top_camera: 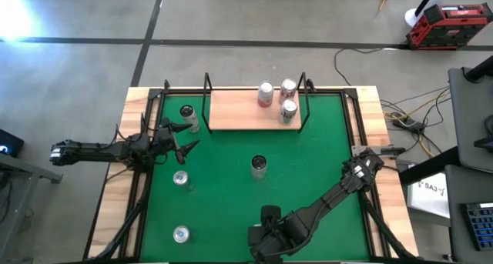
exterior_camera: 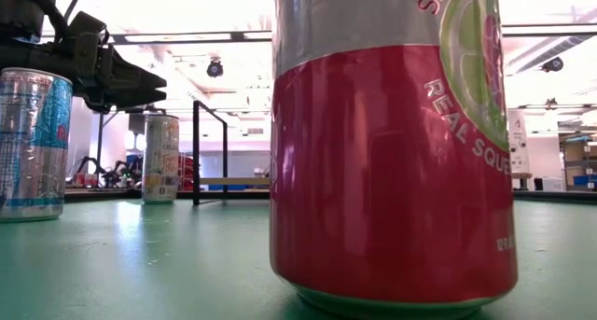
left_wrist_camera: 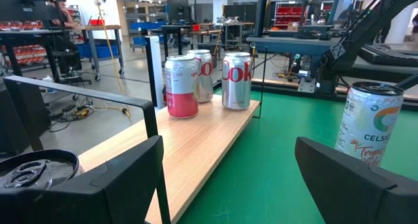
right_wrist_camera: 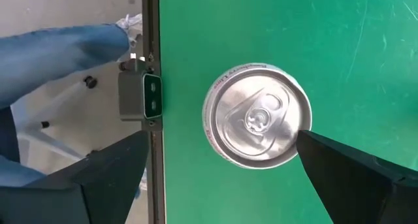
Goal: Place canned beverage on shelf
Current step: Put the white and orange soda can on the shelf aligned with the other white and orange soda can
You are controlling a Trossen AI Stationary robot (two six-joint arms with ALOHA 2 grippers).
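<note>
Starting at the middle of the near edge of the table, the right gripper [top_camera: 264, 240] hangs straight above a silver-topped can [right_wrist_camera: 258, 116]. Its jaws are spread wide to either side of the rim and clasp nothing. That can stands upright on the green mat [right_wrist_camera: 339, 41], just beside the black rail [right_wrist_camera: 151, 28].

Farther in, on the left, the left gripper [left_wrist_camera: 228, 145] is also released, with only air between its jaws. A dark-topped can [top_camera: 187, 115] stands upright just outside one finger, close to the shelf's left end.

Beyond both, the shelf [top_camera: 239, 114] already carries three upright cans, a red-and-silver one [left_wrist_camera: 181, 87] among them. Its left half is bare board.

Either table can looks like a thin aluminium cylinder, smooth and slippery. If full it is probably fairly heavy and stiff; if empty, light and easily dented. A hold across the mid-body, with the jaws level and square to the wall, seems safest. A pinch at the rim would likely slip or tip the can, and the shelf's posts leave little room for a tilted carry.
</note>
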